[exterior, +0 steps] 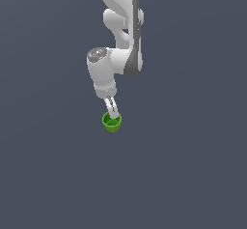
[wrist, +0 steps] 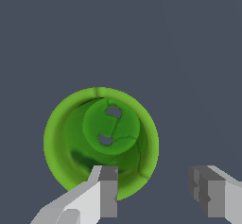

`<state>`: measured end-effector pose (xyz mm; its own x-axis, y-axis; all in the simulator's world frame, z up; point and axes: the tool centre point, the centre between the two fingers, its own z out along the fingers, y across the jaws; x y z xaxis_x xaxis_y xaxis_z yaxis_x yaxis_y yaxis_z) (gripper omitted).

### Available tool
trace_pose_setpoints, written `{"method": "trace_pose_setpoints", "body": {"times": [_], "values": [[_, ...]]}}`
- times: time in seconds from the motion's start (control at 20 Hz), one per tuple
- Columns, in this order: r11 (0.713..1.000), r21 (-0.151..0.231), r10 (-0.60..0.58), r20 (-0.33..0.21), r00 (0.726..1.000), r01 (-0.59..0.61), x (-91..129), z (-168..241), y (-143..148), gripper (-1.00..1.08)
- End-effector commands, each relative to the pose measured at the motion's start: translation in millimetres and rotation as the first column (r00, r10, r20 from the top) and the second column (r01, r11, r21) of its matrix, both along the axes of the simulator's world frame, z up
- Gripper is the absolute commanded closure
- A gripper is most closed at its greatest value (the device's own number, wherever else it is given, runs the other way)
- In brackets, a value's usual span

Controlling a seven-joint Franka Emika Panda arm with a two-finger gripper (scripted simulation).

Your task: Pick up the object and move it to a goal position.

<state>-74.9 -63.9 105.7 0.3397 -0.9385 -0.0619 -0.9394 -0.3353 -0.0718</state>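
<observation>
The object, a small bright green round cup point(exterior: 112, 122), stands upright on the dark grey floor, near the middle of the exterior view. In the wrist view I look straight down into the cup point(wrist: 101, 142), whose inside is a darker green with a lighter round bottom. My gripper point(wrist: 156, 192) is open and low over it. One finger point(wrist: 106, 194) overlaps the cup's inside near the rim. The other finger point(wrist: 210, 192) is outside the cup, apart from it, so the jaws straddle one side of the cup's wall. In the exterior view the gripper point(exterior: 114, 112) reaches down onto the cup's top.
The white arm point(exterior: 120, 39) comes down from the top of the exterior view. Plain dark grey floor point(exterior: 193, 175) surrounds the cup on all sides, and no other objects are in view.
</observation>
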Motion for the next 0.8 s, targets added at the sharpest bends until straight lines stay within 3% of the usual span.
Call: {"method": "trace_pose_setpoints", "body": {"times": [0.0, 0.75], "values": [[0.999, 0.002, -0.034, -0.001, 0.999, 0.034, -2, -1, -1, -0.2], [0.998, 0.003, -0.056, -0.001, 0.998, 0.056, -3, -24, -1, -0.2]]}}
